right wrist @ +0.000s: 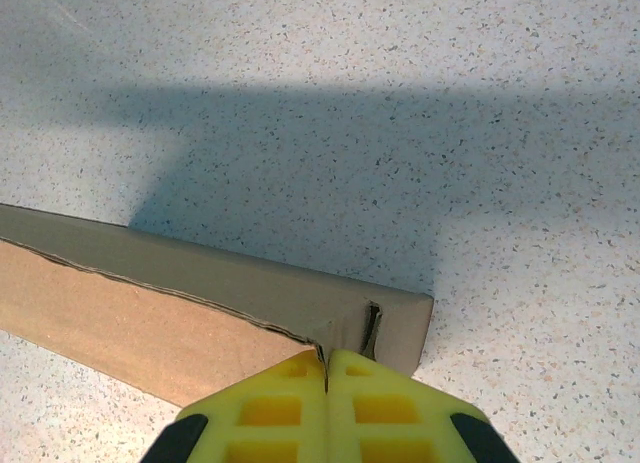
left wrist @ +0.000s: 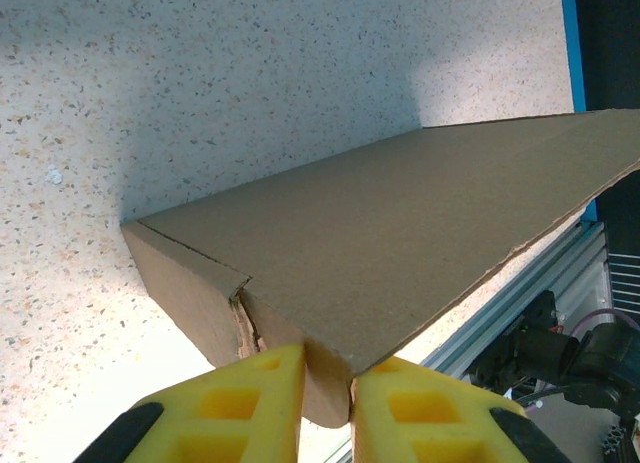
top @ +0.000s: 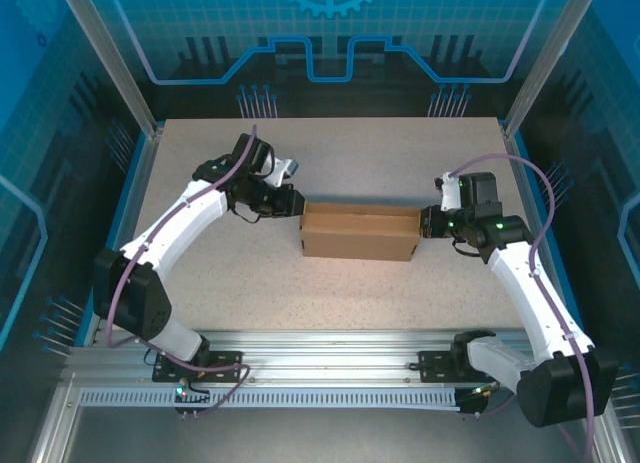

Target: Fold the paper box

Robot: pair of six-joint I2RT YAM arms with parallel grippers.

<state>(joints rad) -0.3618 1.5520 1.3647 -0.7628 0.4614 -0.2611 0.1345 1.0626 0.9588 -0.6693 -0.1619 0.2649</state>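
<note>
Two ends, one arm at each: the box lies mid-way across the counter, long axis running left to right. Your left fingers are parted around its left-end flap. Your right fingers are clenched on the cardboard at its right end.

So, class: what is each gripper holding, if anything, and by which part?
The left gripper is slightly open around a flap at the box's left end, holding nothing. The right gripper is shut at the right end corner, gripping the cardboard there.
</note>
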